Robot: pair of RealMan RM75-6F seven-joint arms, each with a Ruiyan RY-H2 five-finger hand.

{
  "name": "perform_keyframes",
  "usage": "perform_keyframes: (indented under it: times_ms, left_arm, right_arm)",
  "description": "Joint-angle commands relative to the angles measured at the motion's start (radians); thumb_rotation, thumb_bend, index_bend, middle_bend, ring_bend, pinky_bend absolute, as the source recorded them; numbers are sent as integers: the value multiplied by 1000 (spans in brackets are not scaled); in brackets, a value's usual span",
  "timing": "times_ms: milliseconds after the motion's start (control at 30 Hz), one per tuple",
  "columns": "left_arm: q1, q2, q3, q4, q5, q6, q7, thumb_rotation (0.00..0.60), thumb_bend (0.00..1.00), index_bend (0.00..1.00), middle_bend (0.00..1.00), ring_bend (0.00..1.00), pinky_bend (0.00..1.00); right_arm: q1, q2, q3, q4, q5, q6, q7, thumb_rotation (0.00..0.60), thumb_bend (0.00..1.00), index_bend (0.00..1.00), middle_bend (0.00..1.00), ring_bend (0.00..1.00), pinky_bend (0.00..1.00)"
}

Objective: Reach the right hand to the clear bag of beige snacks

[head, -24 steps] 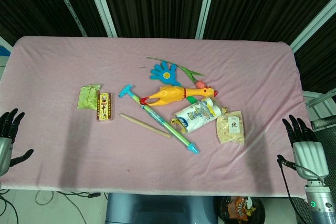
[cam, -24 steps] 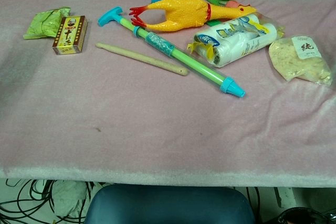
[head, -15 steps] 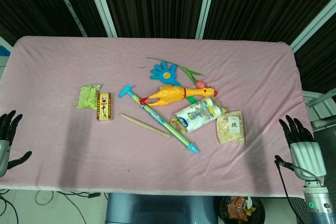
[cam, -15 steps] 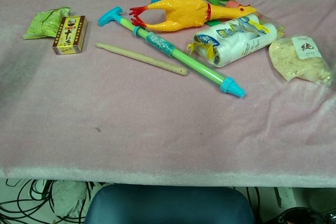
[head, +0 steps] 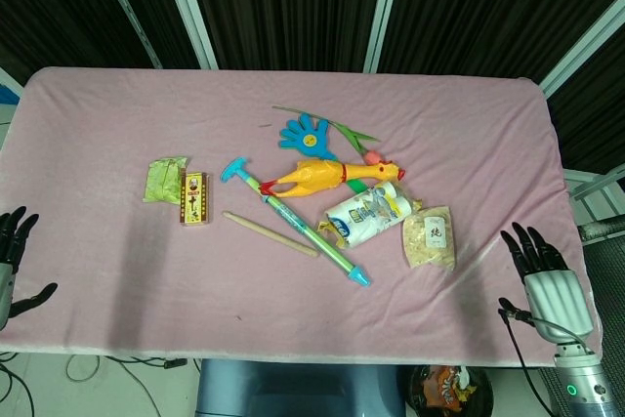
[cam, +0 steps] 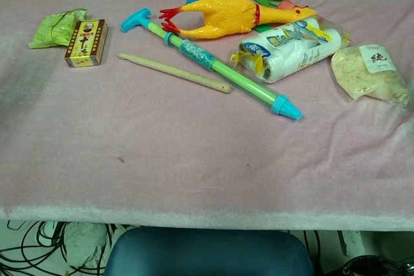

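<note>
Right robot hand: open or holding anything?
Open. The right robot hand sits at the table's right edge with fingers spread, holding nothing, apart from the clear bag of beige snacks lying flat on the pink cloth.

Your clear bag of beige snacks (head: 430,238) lies flat on the pink tabletop (head: 117,144), white label facing up, just right of the white wipes pack (head: 366,214).

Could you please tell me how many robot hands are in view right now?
2: the left hand at the table's near-left edge, the right hand at its near-right edge, right of the snack bag. Neither shows in the chest view.
</note>
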Motion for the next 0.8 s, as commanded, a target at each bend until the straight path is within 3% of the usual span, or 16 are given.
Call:
perform_keyframes:
  times_ms: [33,367,533,800]
  left_arm:
    - [1,1,-1,0,-4,-1,-2,600,0,0,0,0,0]
    - [16,9,-2,-4,-8,17,-17,600,0,0,0,0,0]
    - [14,11,-5,-5,-14,10,-20,600,0,0,0,0,0]
    - [12,16,-5,-8,-19,-3,-34,600,0,0,0,0,0]
  right_arm:
    - [7,2,-7,-11,-10,-13,-9,600,77,0,0,0,213]
    - [87,-9,0,-117,7,-159,-90,600,104,0,0,0,212]
    - [176,-87,65,-151,155,-311,-219,600,110,0,0,0,212]
    - [275,-196,141,-86,354,-409,-375,600,127,0,0,0,212]
